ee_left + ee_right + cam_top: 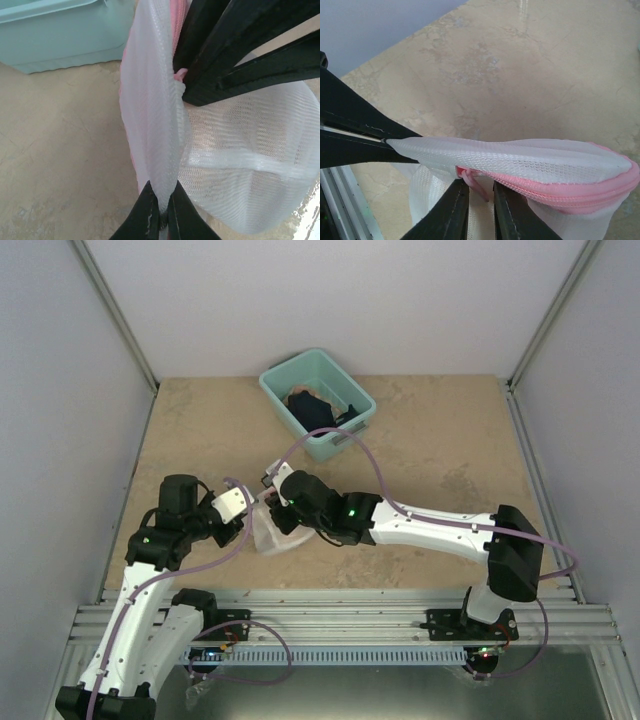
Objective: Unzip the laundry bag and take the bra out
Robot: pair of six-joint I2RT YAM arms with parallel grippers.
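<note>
Now held up between the two arms, near the front edge of the counter [440, 440]: the laundry bag [270, 533], white see-through mesh with a pink zipper band [580, 192] along the rim. Turned on edge, with the dome bulging to one side and the lower part close to the counter; cannot tell if touching it.

Pinched at one end of the rim by the left end effector [161, 214], fully closed on a fold of the white mesh. Met at the band by the right end effector [476, 202], almost closed, with only a narrow gap left between its fingers. In that gap: the pink zipper pull [471, 179], hanging from the band. Cannot tell whether really clamped or only enclosed. Seems zipped shut along the visible stretch of the band.

Further back on the counter, well apart from the bag: a teal bin [290, 362] with dark clothing [315, 410] inside.
</note>
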